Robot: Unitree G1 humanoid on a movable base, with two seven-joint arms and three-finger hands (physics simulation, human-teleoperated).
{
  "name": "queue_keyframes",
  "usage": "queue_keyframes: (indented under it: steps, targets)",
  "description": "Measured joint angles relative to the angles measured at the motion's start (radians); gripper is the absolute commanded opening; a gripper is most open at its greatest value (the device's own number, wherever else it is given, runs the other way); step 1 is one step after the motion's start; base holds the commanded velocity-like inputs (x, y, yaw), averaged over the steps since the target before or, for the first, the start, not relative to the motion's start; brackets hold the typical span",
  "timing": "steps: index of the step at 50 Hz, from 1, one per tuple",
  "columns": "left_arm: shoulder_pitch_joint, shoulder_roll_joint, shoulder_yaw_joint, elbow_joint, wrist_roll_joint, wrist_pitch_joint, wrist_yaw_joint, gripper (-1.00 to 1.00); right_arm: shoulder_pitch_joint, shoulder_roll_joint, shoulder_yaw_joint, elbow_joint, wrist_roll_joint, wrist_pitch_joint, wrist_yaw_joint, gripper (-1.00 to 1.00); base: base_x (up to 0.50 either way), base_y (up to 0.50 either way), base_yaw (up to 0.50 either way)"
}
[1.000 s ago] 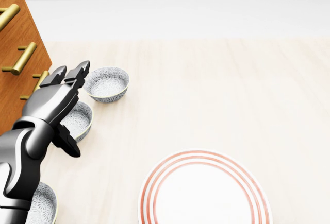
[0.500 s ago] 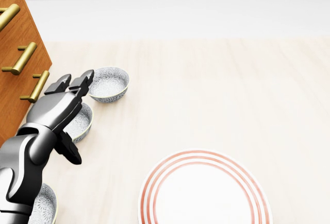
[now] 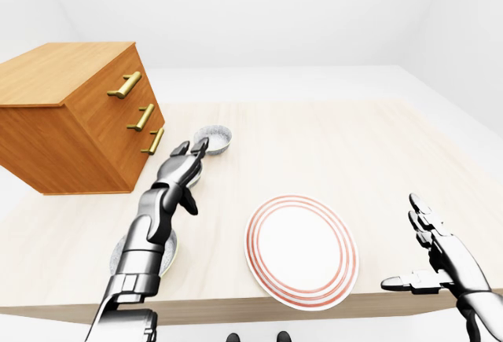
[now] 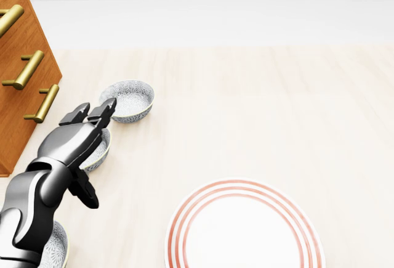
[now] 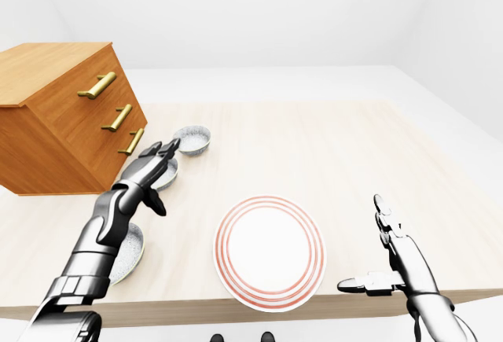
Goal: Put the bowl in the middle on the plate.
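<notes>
Covering most of the frame: pale wood table (image 3: 330, 145), white walls all round, pale floor past the table. Wooden chest (image 3: 71, 122) with brass handles (image 3: 124, 85) sits at the table's left. Three patterned bowls run in a line just beside it: far bowl (image 4: 127, 100), middle bowl (image 4: 101, 148), near bowl (image 4: 55, 246) at the bottom left of the head view. Red-ringed plate (image 3: 301, 251) is right of them, holding nothing. Left hand (image 4: 77, 135) is spread over the middle bowl, hiding part of it; fingertips are near the far bowl's rim and grip nothing. Right hand (image 5: 393, 255) is spread off the table's near right edge. Versus 1 s ago, the left hand has moved down and slightly right in the head view, and the far bowl's rim is uncovered. Bowls, plate and camera have not moved.
</notes>
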Motion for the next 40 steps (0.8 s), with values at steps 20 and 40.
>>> queue_keyframes:
  steps: [20,40]
  targets:
    - [0.01,-0.001,-0.019,0.021,0.071,0.0,0.039,1.0,-0.001,0.0,0.002,0.003,0.0,0.0,-0.001,1.0,0.0,0.0,0.0]
    - [0.018,-0.003,-0.03,0.006,0.193,0.0,0.076,1.0,-0.001,-0.003,0.002,0.009,0.002,0.0,-0.002,1.0,0.0,0.0,0.0]
